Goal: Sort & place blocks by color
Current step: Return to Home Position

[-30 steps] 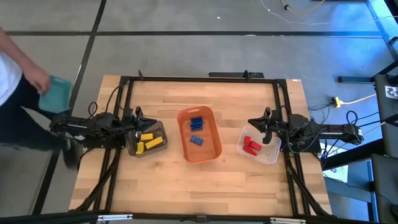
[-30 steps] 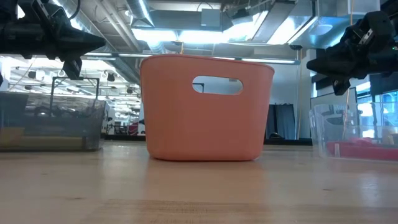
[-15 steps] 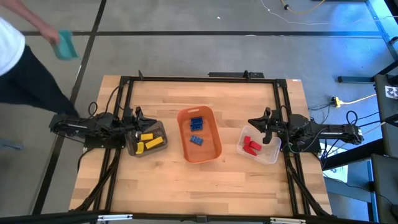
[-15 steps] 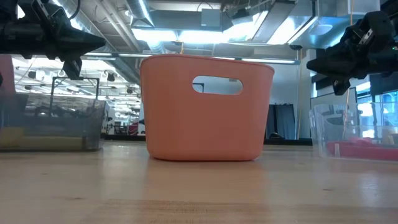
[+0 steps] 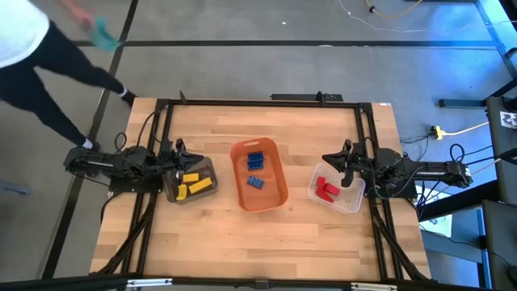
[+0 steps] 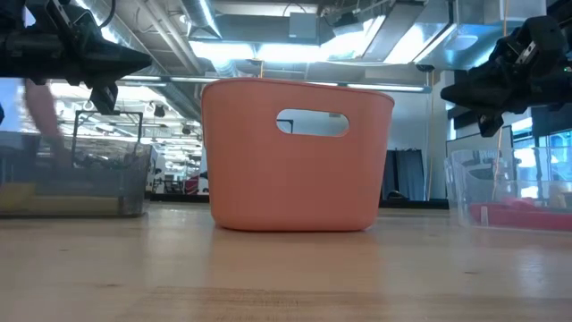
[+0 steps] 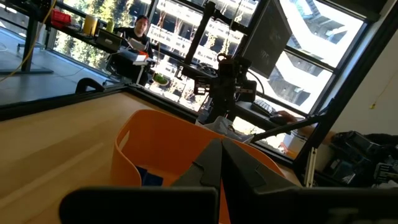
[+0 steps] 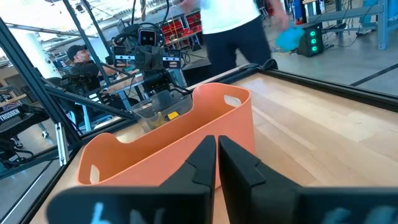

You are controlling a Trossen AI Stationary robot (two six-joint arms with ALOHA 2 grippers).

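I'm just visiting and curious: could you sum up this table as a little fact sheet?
Yellow blocks: in the dark bin
Blue blocks: in the orange tub
Red blocks: in the clear bin
Left hand: shut, over the dark bin's edge
Right hand: shut, over the clear bin
Person: beyond a corner of the table

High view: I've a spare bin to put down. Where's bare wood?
Bare: the wide strip from the bin row to the table edge at picture bottom, and a narrower strip toward the frame rail. Crowded: the mid-table row of dark bin, orange tub, clear bin, with left gripper and right gripper over the outer two.
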